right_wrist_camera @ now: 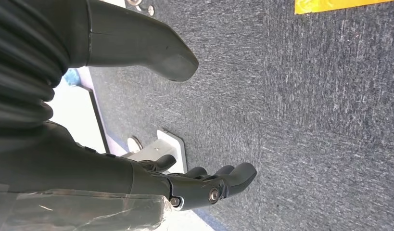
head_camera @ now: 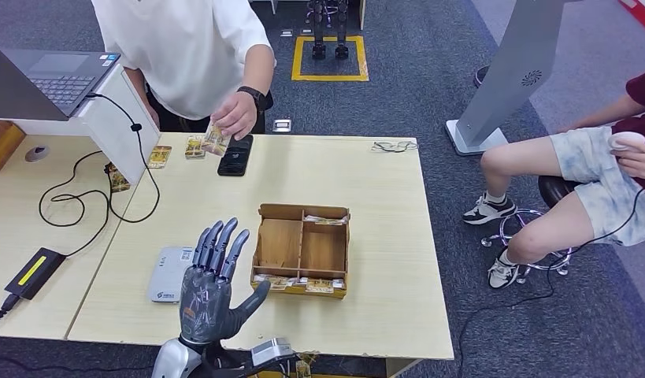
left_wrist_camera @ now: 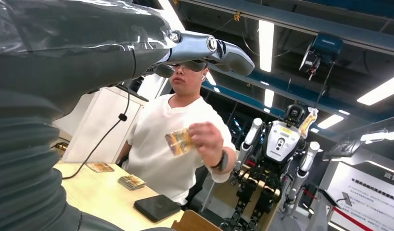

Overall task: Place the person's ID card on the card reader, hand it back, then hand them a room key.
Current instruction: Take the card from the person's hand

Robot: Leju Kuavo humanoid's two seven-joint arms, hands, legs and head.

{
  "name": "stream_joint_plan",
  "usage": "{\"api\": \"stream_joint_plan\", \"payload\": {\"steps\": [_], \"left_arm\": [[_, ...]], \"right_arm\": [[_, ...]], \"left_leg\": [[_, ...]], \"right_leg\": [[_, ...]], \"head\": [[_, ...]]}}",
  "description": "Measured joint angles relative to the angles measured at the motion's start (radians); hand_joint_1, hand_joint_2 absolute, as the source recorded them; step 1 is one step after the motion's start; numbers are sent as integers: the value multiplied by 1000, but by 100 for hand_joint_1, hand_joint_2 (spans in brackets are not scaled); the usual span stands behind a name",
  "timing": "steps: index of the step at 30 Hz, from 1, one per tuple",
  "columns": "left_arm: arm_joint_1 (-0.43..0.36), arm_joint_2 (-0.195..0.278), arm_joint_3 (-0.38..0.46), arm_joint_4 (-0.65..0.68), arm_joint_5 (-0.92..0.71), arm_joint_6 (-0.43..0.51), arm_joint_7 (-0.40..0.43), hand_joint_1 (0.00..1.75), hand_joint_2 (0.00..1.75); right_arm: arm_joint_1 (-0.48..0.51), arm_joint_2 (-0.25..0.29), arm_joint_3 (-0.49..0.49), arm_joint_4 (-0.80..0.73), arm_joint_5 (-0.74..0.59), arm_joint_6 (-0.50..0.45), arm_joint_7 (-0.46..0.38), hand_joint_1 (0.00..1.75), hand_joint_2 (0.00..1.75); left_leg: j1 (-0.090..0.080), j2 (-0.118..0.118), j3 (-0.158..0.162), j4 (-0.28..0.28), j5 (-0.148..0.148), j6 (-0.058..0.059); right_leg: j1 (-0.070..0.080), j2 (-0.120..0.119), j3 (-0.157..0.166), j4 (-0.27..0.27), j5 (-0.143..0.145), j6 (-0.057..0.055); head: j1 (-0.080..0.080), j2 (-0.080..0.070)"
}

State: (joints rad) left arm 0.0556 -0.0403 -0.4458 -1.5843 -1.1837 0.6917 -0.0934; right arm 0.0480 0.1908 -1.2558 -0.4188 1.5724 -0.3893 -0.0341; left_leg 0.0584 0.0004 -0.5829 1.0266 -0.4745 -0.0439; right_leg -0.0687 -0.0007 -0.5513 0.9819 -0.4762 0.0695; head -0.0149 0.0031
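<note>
The head view looks down over the table [head_camera: 366, 236]. The left wrist view faces up across it at the person [left_wrist_camera: 180, 144]; the right wrist view faces the carpet [right_wrist_camera: 305, 120].

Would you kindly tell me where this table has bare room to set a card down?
Free: the table between the wooden box and the black card reader, and right of the box. Crowded: the far left edge, with card stacks, cables, and the person's hand.

1. The person [head_camera: 189, 55] in white is cut off above the shoulders in the head view.
2. The print on the card [left_wrist_camera: 179, 142] they hold is blurred.
3. The left hand [head_camera: 211, 290] hides part of the white card reader [head_camera: 168, 274].
</note>
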Motion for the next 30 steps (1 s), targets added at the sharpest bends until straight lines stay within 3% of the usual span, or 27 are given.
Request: {"api": "stream_joint_plan", "payload": {"steps": [2,6,9,13,15,19,30], "left_arm": [[0,0,-1,0,4,0,-1,0,0],[0,0,-1,0,16,0,-18,0,175],[1,0,-1,0,22,0,-23,0,175],[0,0,-1,0,28,0,-22,0,0],[0,0,-2,0,35,0,-22,0,0],[-8,2,-5,2,48,0,-23,0,175],[-30,-3,-5,6,31,0,-29,0,175]], "right_arm": [[1,0,0,-4,0,4,1,0,175],[2,3,0,-12,0,7,-2,0,175],[3,6,0,-16,0,8,-3,0,175],[4,7,0,-19,0,8,-3,0,175],[5,7,1,-21,0,8,-2,0,175],[5,7,6,-21,0,7,-1,0,175],[5,7,13,-19,0,-2,1,0,175]], "left_leg": [[0,0,0,0,0,0],[0,0,0,0,0,0],[0,0,0,0,0,0],[0,0,0,0,0,0],[0,0,0,0,0,0],[0,0,0,0,0,0],[0,0,0,0,0,0]], "right_leg": [[0,0,0,0,0,0],[0,0,0,0,0,0],[0,0,0,0,0,0],[0,0,0,0,0,0],[0,0,0,0,0,0],[0,0,0,0,0,0],[0,0,0,0,0,0]], "head": [[0,0],[0,0],[0,0],[0,0],[0,0],[0,0],[0,0]]}}
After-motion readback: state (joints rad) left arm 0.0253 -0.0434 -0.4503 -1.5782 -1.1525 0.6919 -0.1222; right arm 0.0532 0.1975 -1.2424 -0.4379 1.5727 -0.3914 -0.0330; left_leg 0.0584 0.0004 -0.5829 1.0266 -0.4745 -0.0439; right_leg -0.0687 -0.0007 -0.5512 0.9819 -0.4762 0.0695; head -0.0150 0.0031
